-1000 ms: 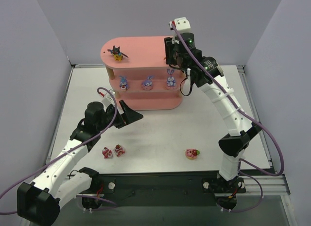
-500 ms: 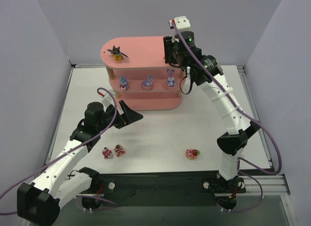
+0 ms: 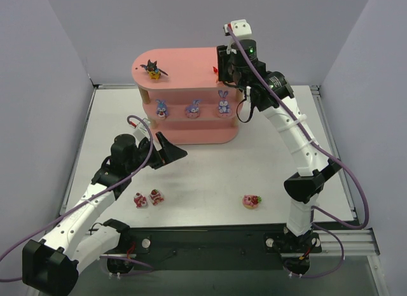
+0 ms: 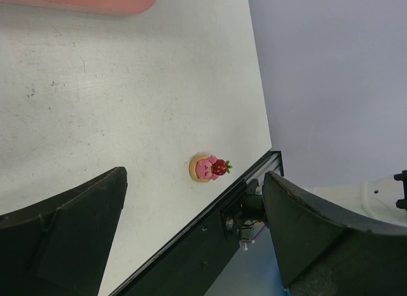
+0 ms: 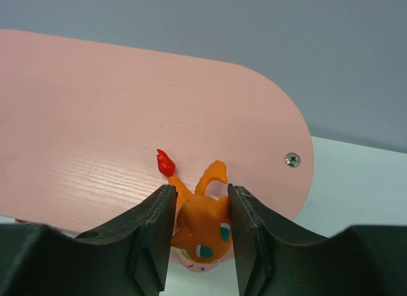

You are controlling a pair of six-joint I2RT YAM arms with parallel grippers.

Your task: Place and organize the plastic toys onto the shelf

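Note:
My right gripper [image 3: 224, 68] is shut on the orange figurine [image 5: 202, 227] and holds it over the right end of the pink shelf's top board [image 5: 95, 130]; the shelf [image 3: 184, 57] stands at the table's far side. A black bat-like toy [image 3: 152, 69] sits on the top board's left end. Three purple-blue bunnies [image 3: 193, 108] stand in a row on the middle board. Two red-and-white toys [image 3: 148, 198] lie on the table near my left arm, a third [image 3: 252, 201] lies to the right, also in the left wrist view [image 4: 210, 168]. My left gripper [image 3: 173, 151] is open and empty above the table.
The black base rail [image 3: 210, 235] runs along the table's near edge. Grey walls close in the left, right and back sides. A screw head [image 5: 292, 159] marks the shelf's right end.
My right gripper has stayed in place over the shelf's top board with the orange figurine. The left arm has not moved.

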